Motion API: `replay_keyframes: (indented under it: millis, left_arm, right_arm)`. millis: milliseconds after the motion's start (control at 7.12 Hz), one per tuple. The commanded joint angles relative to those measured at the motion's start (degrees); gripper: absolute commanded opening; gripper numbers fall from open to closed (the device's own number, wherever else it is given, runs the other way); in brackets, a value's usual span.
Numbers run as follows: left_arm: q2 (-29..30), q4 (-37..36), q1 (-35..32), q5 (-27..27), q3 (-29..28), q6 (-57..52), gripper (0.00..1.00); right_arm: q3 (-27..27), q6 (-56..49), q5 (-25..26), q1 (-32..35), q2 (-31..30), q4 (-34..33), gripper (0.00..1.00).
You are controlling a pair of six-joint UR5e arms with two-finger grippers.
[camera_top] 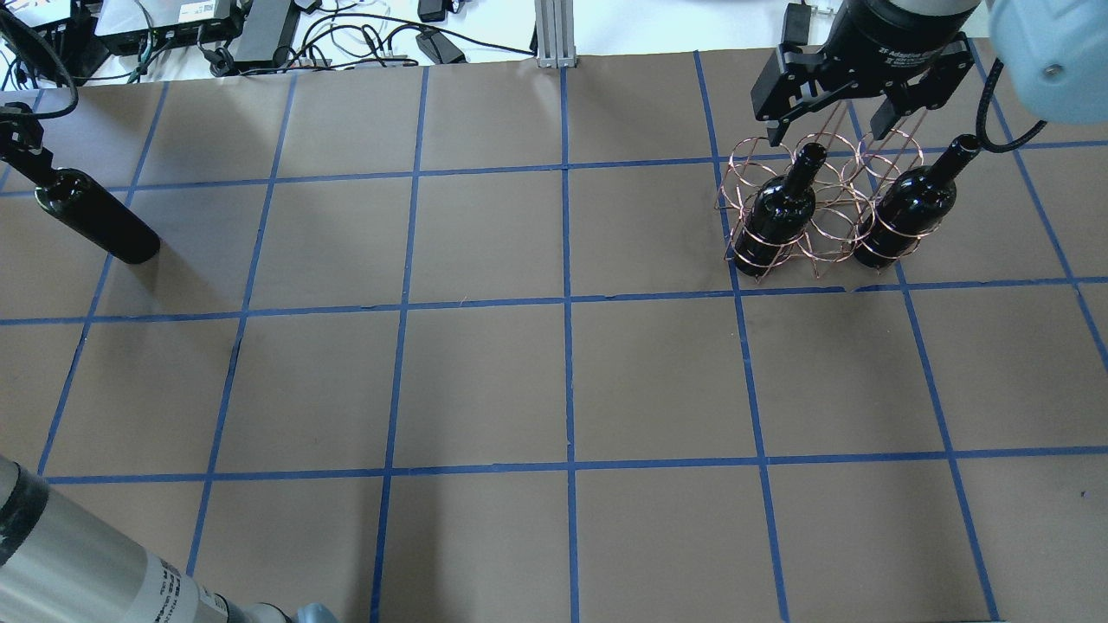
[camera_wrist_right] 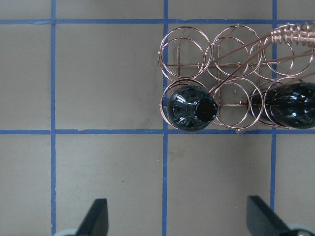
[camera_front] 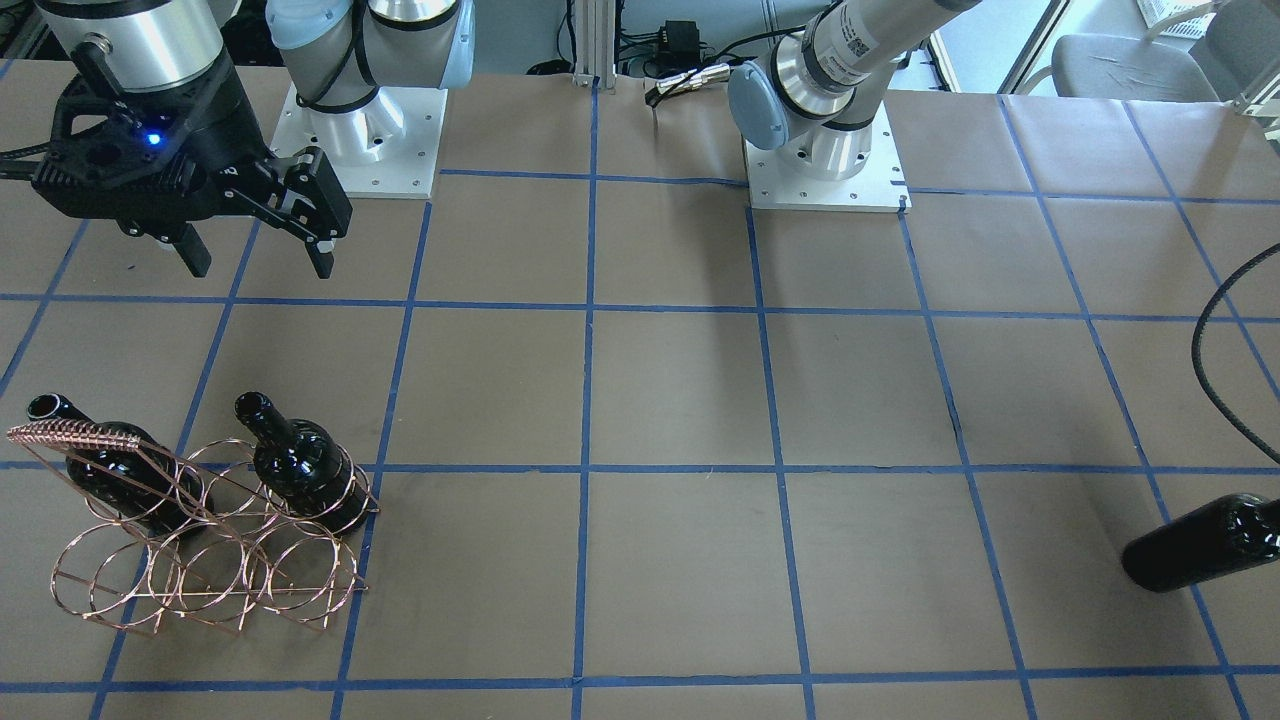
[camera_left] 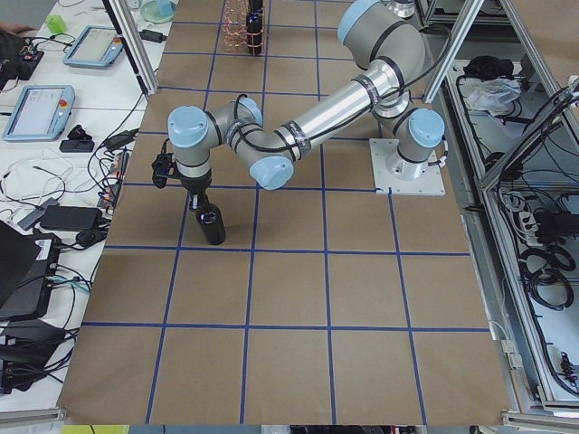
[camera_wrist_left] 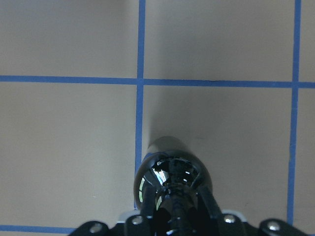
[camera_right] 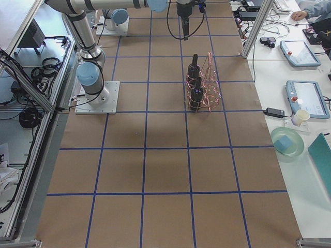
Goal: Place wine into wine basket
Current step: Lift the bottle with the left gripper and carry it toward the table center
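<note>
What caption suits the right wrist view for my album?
Open right pincer looks down on copper wine basket holding two black bottles.

The only lettering that can be read is the white print on the black body of the right gripper (camera_top: 827, 131), seen from overhead, which reads roughly "2F Adaptive Gripper". A white code sticker (camera_front: 856, 44) sits on the silver tube of the left arm (camera_front: 885, 28). A printed strip (camera_top: 176, 592) on that arm shows from overhead, but the print on both is too small to read.
</note>
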State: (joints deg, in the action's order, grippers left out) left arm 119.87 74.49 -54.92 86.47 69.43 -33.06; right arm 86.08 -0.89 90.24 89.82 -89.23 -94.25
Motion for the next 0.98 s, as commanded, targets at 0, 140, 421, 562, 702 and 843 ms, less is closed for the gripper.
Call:
replay_keyframes:
  millis: [0,140,421,562,702,843]
  left_arm:
    - [-4.1,5.3,-2.3,0.4,0.0,3.2,0.0]
    - [-6.8,8.9,-5.4,0.5,0.3,8.6,0.0]
    - [-12.3,10.3,-11.4,0.5,5.9,17.9,0.0]
    - [-15.0,9.7,-14.0,0.3,9.1,23.0,0.0]
    - [-17.3,9.7,-17.2,0.4,11.1,27.7,0.0]
    - [-19.2,9.6,-20.9,0.7,13.4,31.9,0.0]
  right_arm:
    - [0.1,-0.1,0.1,0.0,-0.2,0.5,1.0]
    - [0.1,0.0,0.1,0.0,-0.2,0.5,1.0]
    - [0.1,-0.1,0.1,0.0,-0.2,0.5,1.0]
    - [0.1,-0.1,0.1,0.0,-0.2,0.6,1.0]
    - [0.1,-0.1,0.1,0.0,-0.2,0.6,1.0]
    - [0.1,-0.2,0.1,0.0,-0.2,0.6,1.0]
